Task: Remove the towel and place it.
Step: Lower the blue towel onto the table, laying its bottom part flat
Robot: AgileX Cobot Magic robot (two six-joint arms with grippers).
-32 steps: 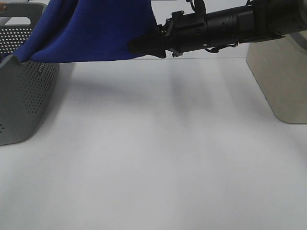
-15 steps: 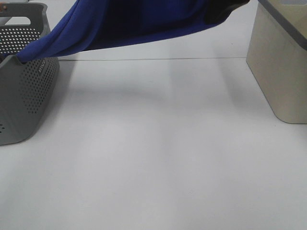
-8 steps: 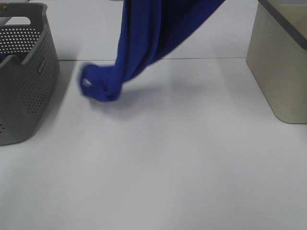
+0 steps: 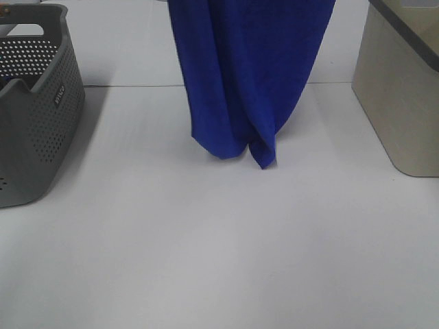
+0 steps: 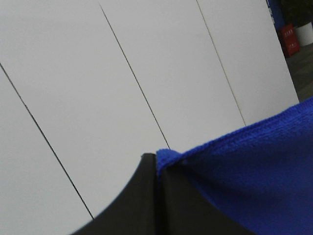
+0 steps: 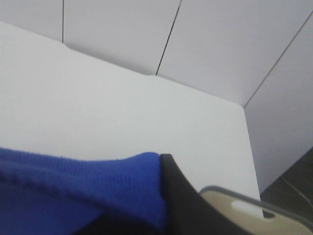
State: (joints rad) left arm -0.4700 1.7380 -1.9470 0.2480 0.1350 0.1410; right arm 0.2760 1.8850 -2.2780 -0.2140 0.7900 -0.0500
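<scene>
— Left jaws and right jaws each clamped on the top edge of one towel (image 4: 247,75).
— Containers?
— Two: grey basket (image 4: 41,123) at left, beige bin (image 4: 401,103) at right; contents hidden.
— Towel's lie?
— Hanging between the two over the bench (image 4: 219,260), long axis upright, tip pointing down.

Hanging towel (image 4: 247,75) between basket (image 4: 38,116) and bin (image 4: 401,103)

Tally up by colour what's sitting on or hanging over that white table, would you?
Blue: 1, the towel, hanging down
Grey: 1, the perforated basket
Beige: 1, the bin
Total: 3
</scene>
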